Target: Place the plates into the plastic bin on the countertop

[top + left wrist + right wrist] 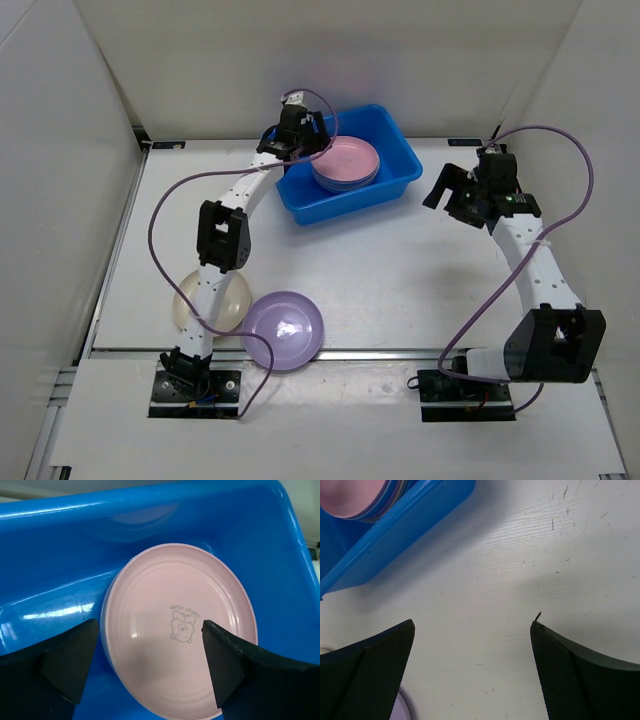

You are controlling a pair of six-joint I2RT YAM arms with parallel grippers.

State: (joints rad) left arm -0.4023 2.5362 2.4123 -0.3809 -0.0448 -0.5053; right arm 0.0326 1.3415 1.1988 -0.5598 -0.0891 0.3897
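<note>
The blue bin (392,178) stands at the back middle of the white countertop (400,270). A stack of plates lies inside it, a pink plate (345,160) on top. My left gripper (303,138) hangs open and empty over the bin's left end; in its wrist view the pink plate (180,630) lies below the spread fingers (70,660). A purple plate (285,329) and a cream plate (234,300), partly under my left arm, lie at the front left. My right gripper (447,192) is open and empty above bare countertop right of the bin (395,535).
White walls enclose the countertop on three sides. A metal rail (400,352) runs along the front edge, with both arm bases beyond it. Purple cables loop beside each arm. The purple plate's edge (402,711) shows in the right wrist view.
</note>
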